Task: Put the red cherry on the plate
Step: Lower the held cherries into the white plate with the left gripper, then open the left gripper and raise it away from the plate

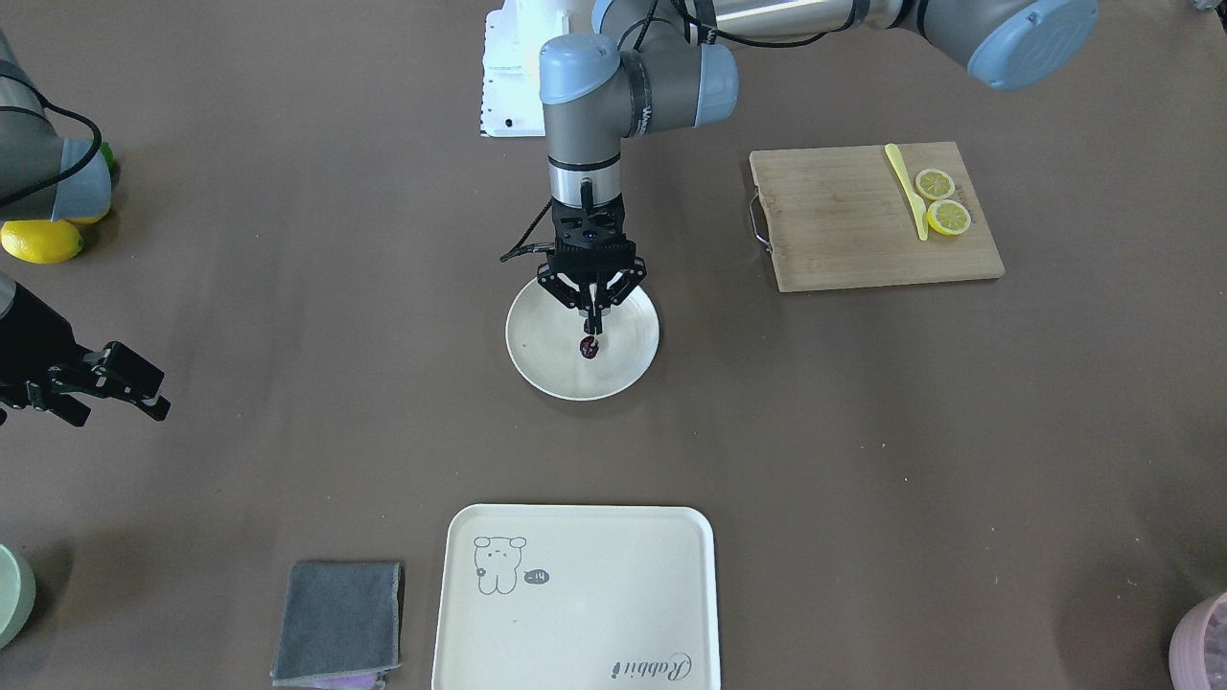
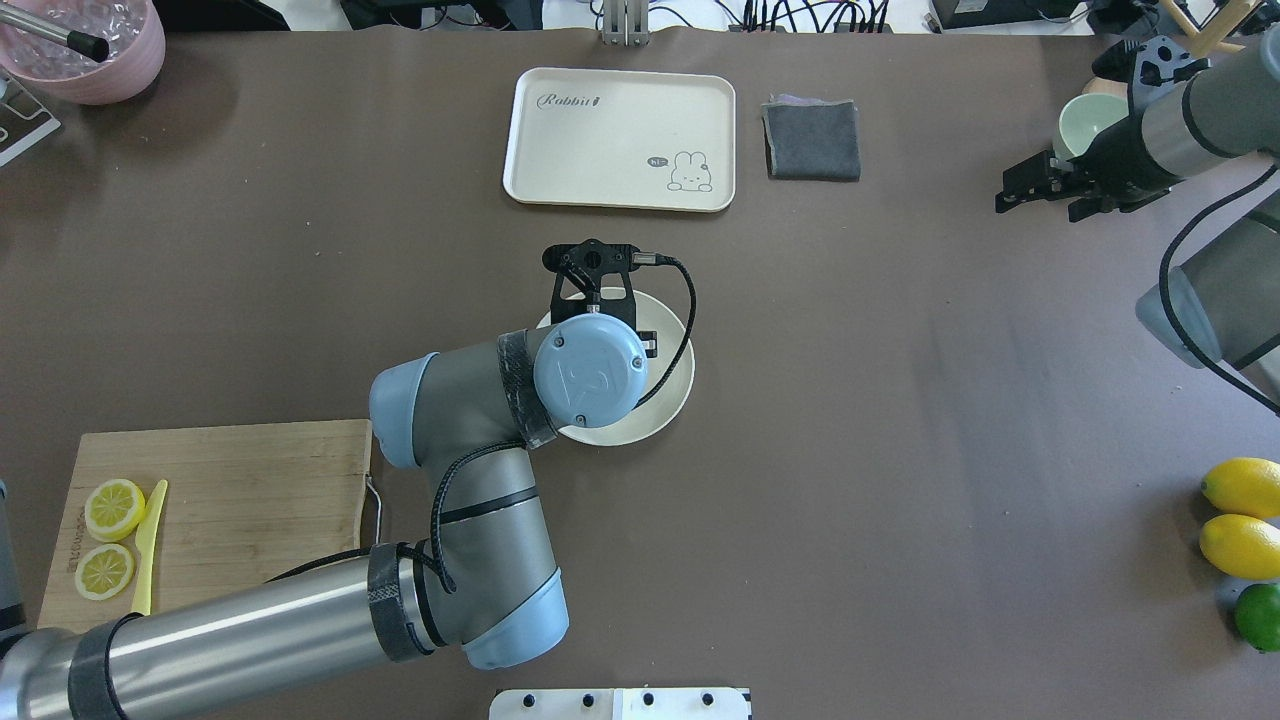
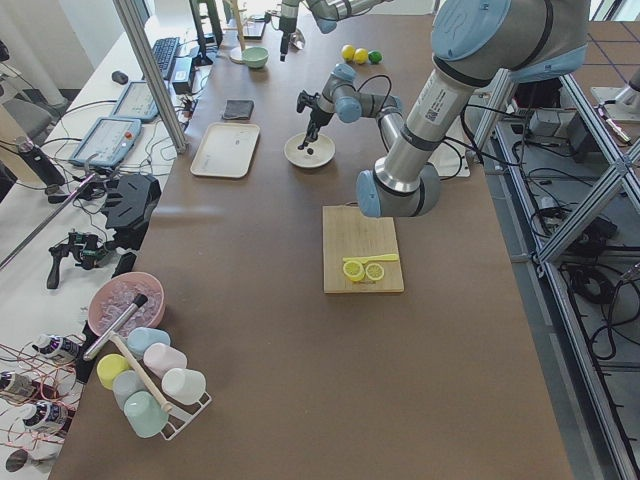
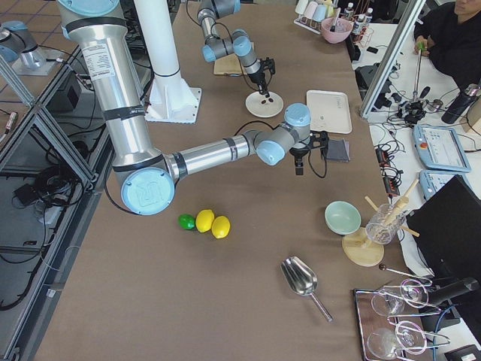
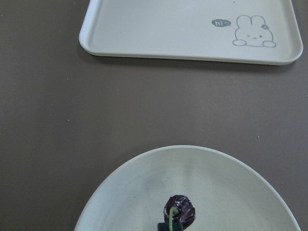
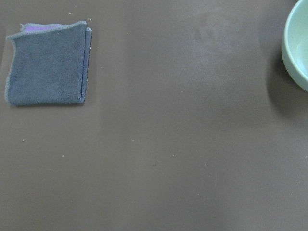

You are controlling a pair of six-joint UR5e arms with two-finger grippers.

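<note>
The cherry [image 5: 181,211] is tiny, dark red and shiny, with a thin green stem sticking up from it. It is near the middle of the plate [image 5: 231,168], but the views do not show if it touches the plate. The left gripper [image 1: 591,324] is pinched tight on the stem. The overhead view hides the cherry under the arm, but the left wrist view shows it up close. The right gripper [image 1: 115,407] is spread apart, holds nothing and is far off to the side
</note>
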